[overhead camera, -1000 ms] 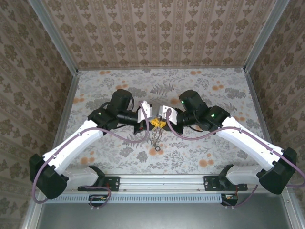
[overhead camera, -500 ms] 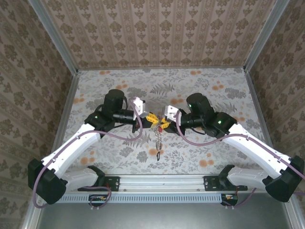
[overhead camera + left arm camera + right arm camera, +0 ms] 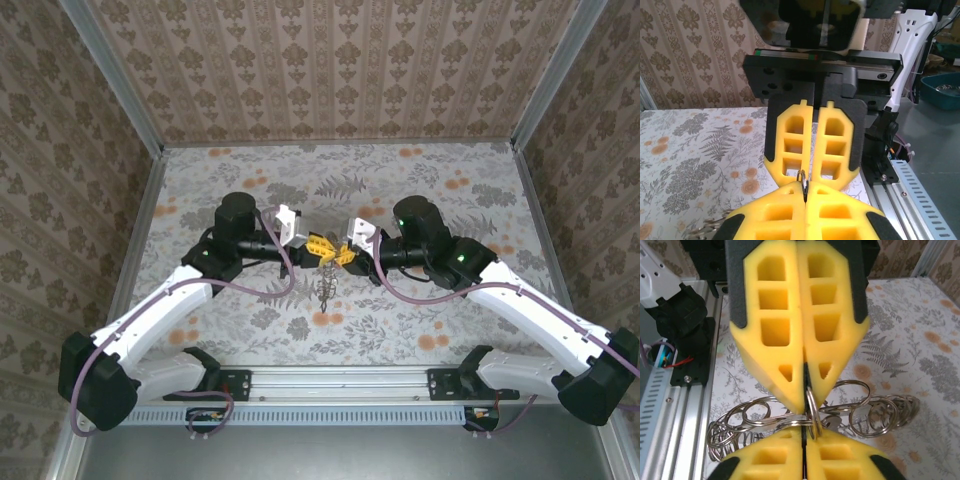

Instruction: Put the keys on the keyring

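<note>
- Left purple cable [image 3: 268, 290]: loops from the left arm's white link to its wrist, above the floral table.
- Left gripper [image 3: 321, 248]: yellow fingers pressed flat together, no gap at the seam. It meets the other gripper tip to tip above mid-table. A thin metal ring is pinched at its tips.
- Keyring [image 3: 802, 179]: a small split ring standing on edge, caught in the seam where the two sets of yellow fingertips meet. It is held off the table.
- Bunch of metal rings [image 3: 326, 288]: hangs from the keyring straight below the fingertips. The right wrist view shows it as many silver split-ring loops [image 3: 860, 415] spread to both sides. I cannot tell whether its lowest end touches the table.
- Right gripper [image 3: 344, 256]: yellow fingers slightly apart, nipping the same keyring from the opposite side.
- Right purple cable [image 3: 405, 291]: sags beneath the right wrist.
- Table [image 3: 480, 190]: a pale cloth with grey leaves and orange blossoms.
</note>
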You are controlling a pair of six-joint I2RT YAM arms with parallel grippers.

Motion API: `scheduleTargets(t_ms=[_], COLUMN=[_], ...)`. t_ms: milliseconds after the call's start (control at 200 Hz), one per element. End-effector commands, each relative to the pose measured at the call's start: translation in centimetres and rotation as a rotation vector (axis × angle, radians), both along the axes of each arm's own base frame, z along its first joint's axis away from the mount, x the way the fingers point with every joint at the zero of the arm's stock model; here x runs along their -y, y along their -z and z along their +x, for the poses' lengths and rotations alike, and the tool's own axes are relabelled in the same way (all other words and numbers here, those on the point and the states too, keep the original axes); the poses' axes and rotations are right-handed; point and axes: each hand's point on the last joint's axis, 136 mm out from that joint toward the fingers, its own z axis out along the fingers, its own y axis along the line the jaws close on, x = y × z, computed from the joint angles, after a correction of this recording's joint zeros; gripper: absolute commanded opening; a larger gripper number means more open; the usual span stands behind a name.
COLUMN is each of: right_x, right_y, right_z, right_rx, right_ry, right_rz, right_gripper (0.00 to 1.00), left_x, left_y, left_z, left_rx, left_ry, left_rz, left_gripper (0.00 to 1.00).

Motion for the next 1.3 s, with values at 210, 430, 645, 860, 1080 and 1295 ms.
scheduleTargets(t_ms=[210,430,645,860,1080,1295], right_x=[1.4,2.2,1.5,1.0,0.7,1.1], right_y=[-2.5,-3.0,-3.1,-2.4,-2.4,-2.9], right_z=[-0.1,-0.2,-0.5,-0.7,-1.0,-1.7], right_rx=[0.108,0.115,0.094,0.069,0.076,0.112], right_ry=[0.014,0.032,-0.014,-0.054,-0.088,-0.104], right_rz=[0.124,0.142,0.156,0.136,0.138,0.13], right_gripper=[0.13,0.22,0.24,0.34,0.3,0.29], left_x=[0.3,0.3,0.5,0.5,0.5,0.7], left_y=[-1.7,-1.8,-1.9,-2.0,-1.9,-1.6], left_z=[-2.0,-2.2,-1.9,-1.7,-1.4,-1.1], left_rx=[0.041,0.038,0.033,0.03,0.025,0.016], left_ry=[0.082,0.097,0.088,0.076,0.052,0.058], left_rz=[-0.069,-0.069,-0.073,-0.072,-0.067,-0.056], left_gripper=[0.0,0.0,0.0,0.0,0.0,0.0])
